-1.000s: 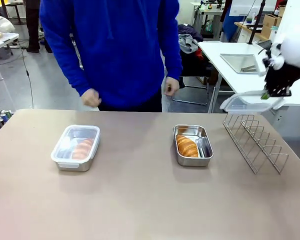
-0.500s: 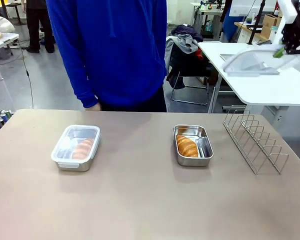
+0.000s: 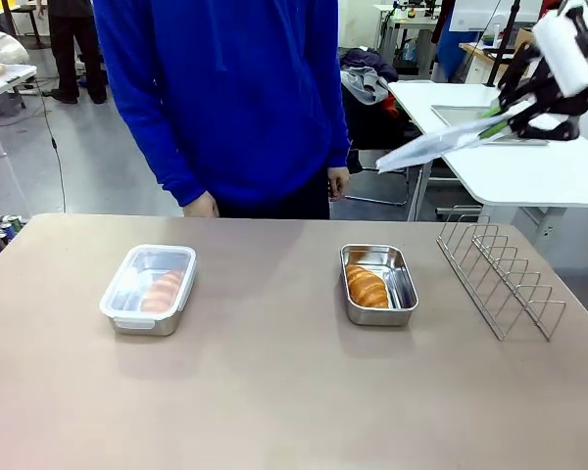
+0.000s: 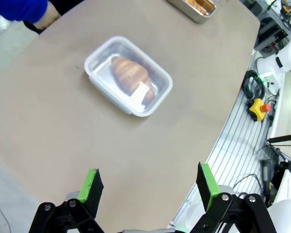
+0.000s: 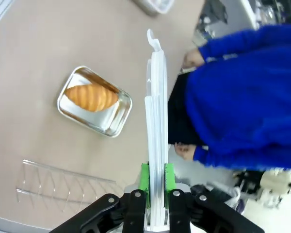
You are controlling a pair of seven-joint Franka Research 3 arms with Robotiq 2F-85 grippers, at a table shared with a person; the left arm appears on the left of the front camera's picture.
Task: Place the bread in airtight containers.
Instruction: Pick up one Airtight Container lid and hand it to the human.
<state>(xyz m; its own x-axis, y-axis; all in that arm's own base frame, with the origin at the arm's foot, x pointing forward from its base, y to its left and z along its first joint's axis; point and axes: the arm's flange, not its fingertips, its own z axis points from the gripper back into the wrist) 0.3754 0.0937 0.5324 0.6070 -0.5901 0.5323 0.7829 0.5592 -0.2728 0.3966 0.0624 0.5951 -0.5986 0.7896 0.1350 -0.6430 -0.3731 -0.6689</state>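
Above wire rack point(image 3: 500, 279) — right claw point(image 3: 494, 121) pinches clear lid point(image 3: 431, 149); left claw point(image 4: 149, 185) spread wide, empty.

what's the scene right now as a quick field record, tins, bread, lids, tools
left tin: clear lid on, one roll inside
right tin: no lid, one roll inside
loose lid: clear plastic, held edge-on in the air, up right of the open tin
right tool: shut on the loose lid
left tool: open, holding nothing, above the table near the lidded tin
wire rack: on the table right of the open tin
person: standing at the far side, hands down near the table edge
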